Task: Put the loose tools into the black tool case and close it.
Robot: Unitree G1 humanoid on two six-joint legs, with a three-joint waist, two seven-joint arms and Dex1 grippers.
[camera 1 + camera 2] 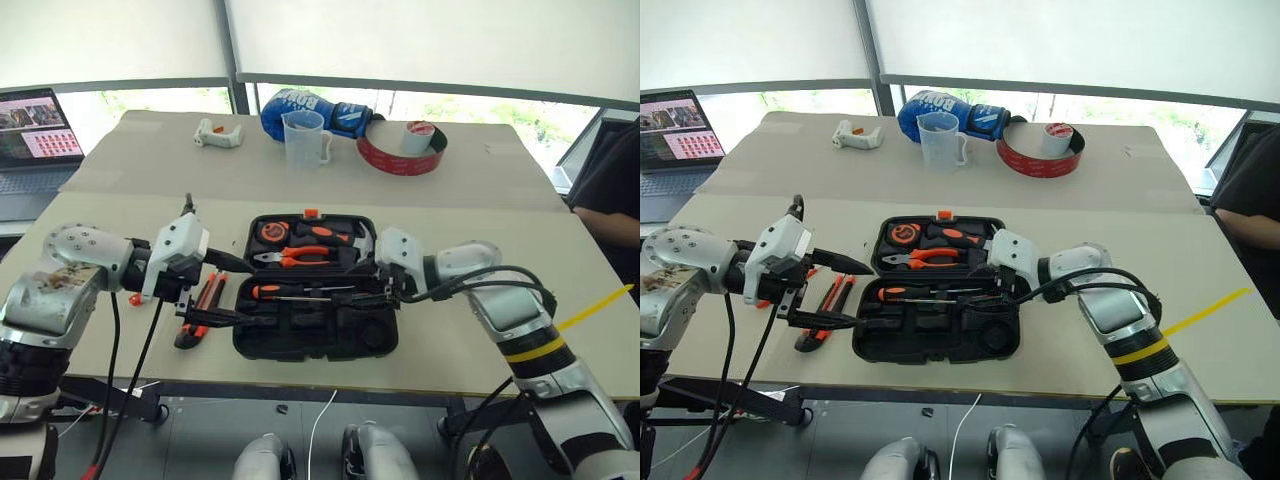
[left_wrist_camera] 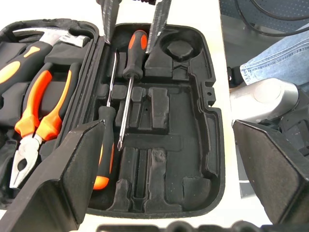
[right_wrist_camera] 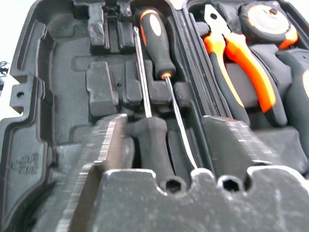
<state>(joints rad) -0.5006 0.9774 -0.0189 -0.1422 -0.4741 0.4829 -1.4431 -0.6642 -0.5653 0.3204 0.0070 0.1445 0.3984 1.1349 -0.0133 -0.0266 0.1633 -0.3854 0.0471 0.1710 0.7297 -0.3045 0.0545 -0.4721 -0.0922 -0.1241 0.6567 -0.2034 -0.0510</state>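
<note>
The right gripper (image 3: 166,140) has its two black fingers partly apart, one on each side of a black screwdriver handle (image 3: 153,145) that lies in the near half of the open black tool case (image 1: 400,335); whether the pads actually press the handle cannot be told. Beside that screwdriver lies a second one the other way round, its orange-and-black handle (image 3: 157,41) toward the left end of the tray and its shaft running alongside the first. The left gripper (image 1: 222,290) hangs at the case's left edge with its fingers spread wide and nothing between them, one finger above the other, pointing across the tray. The near half of the case shows mostly bare moulded recesses, including a round one at its right end (image 2: 179,48). The far half holds the orange-handled pliers (image 1: 298,257), a hammer (image 1: 335,235) and an orange tape measure (image 1: 271,232), with the small orange latch (image 1: 311,213) on its far edge. Still loose on the table (image 1: 480,200), just left of the case and under the left gripper, lie an orange-black utility knife (image 1: 192,328) and an orange-handled tool (image 1: 212,293) side by side. Farther back stand a clear measuring cup (image 1: 305,138), a big red tape roll (image 1: 402,150) and a blue-and-white boxing glove (image 1: 305,108).
</note>
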